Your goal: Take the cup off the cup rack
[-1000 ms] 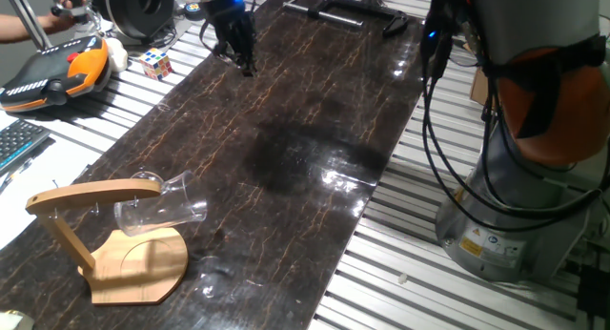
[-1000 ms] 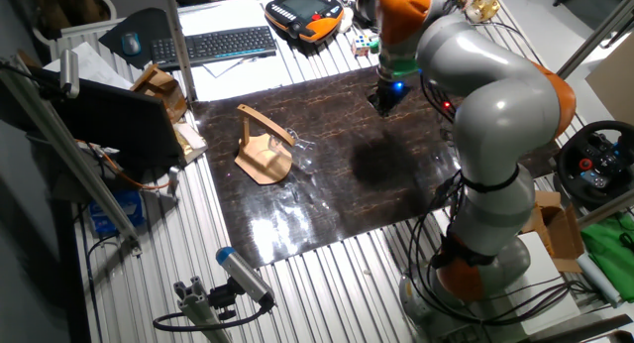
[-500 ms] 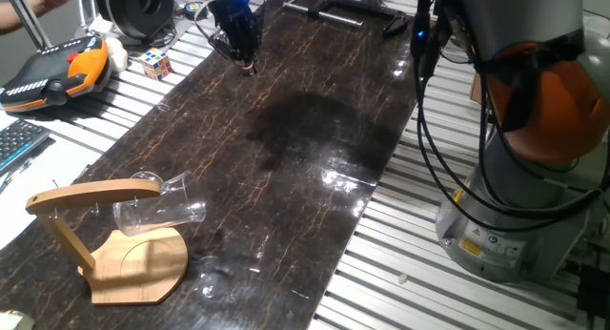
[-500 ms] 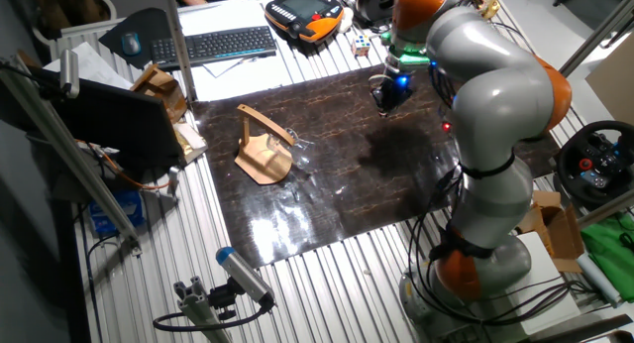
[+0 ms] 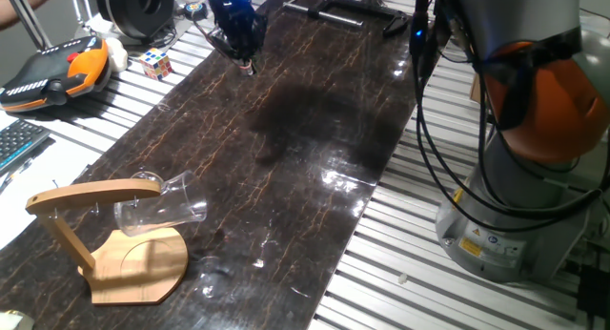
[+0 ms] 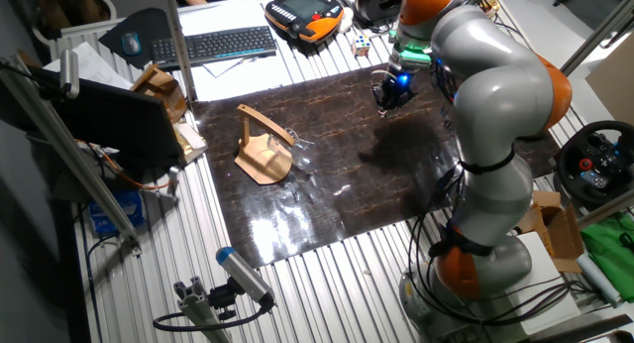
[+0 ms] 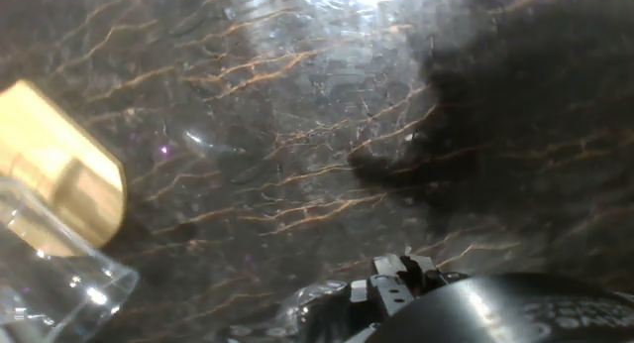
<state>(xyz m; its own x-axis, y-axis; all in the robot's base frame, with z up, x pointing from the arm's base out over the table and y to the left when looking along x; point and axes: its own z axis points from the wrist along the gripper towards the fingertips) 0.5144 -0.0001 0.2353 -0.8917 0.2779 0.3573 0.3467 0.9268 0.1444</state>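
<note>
The clear glass cup [image 5: 160,209] hangs tilted on the curved arm of the light wooden cup rack [image 5: 107,242] at the near left of the dark marbled table. Both also show in the other fixed view, the cup [image 6: 300,145] beside the rack [image 6: 260,151]. My gripper [image 5: 248,63] hovers high over the far end of the table, far from the rack, and also shows in the other fixed view [image 6: 386,103]. Its fingers are small and dark, so their gap does not show. The hand view shows the rack's wood [image 7: 57,174] and the cup's rim [image 7: 54,279] at the left edge.
A Rubik's cube [image 5: 156,63], an orange teach pendant [image 5: 52,72] and a keyboard [image 5: 14,141] lie on the slatted bench left of the table. The arm's base [image 5: 534,158] and hanging cables [image 5: 429,101] stand to the right. A black frame [image 5: 348,10] lies at the far end.
The gripper has stayed in place and the arm's upper links have swung. The cup and rack have not moved.
</note>
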